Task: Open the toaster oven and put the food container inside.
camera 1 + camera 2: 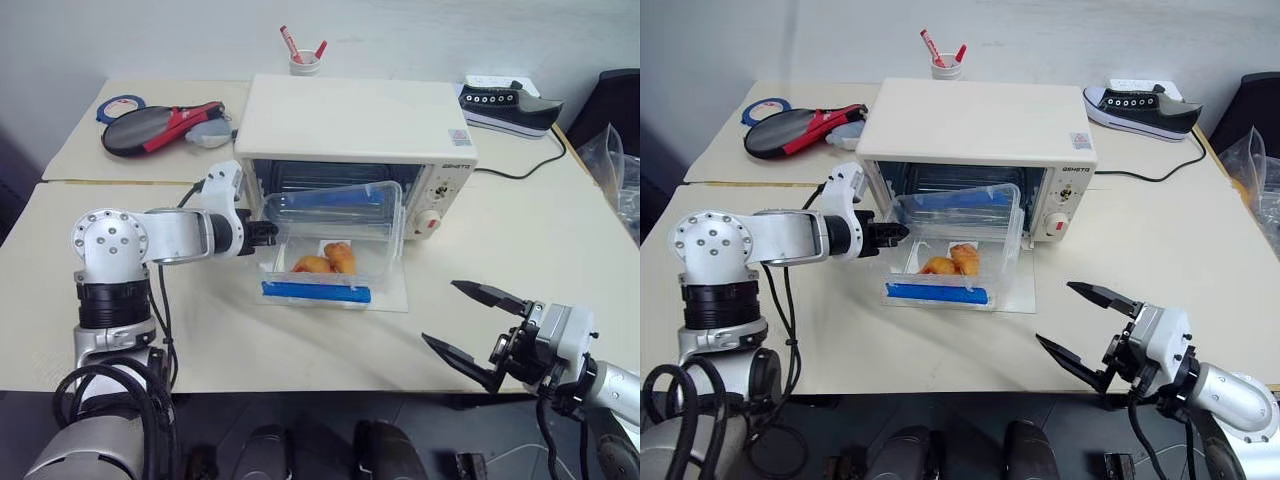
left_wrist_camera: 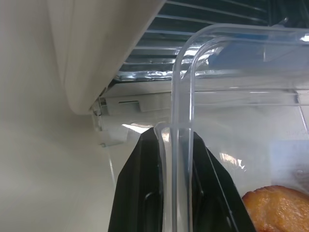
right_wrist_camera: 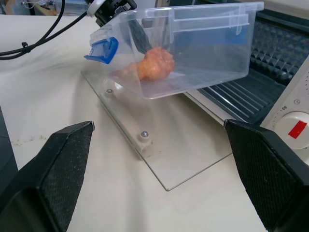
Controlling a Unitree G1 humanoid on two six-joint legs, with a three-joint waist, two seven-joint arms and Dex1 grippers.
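The cream-white toaster oven (image 1: 350, 120) stands at the middle of the table with its glass door (image 3: 193, 159) folded flat onto the tabletop. Above that door, at the oven's mouth, the clear food container (image 1: 335, 225) hangs tilted, a blue clip (image 1: 315, 292) along its low front edge and orange-brown fried pieces (image 1: 327, 260) inside. My left gripper (image 1: 268, 234) is shut on the container's left wall; the black fingers (image 2: 145, 183) pinch the clear plastic from both sides. My right gripper (image 1: 470, 325) is open, low at the table's front right, apart from the oven and holding nothing.
Behind the oven stands a cup of pens (image 1: 304, 62), and to its right lies a black-and-white shoe (image 1: 508, 105). Table tennis paddles (image 1: 160, 128) and a tape roll (image 1: 120, 105) lie at the back left. A black cord (image 1: 520, 172) runs right of the oven; a plastic bag (image 1: 618, 165) sits at the far right.
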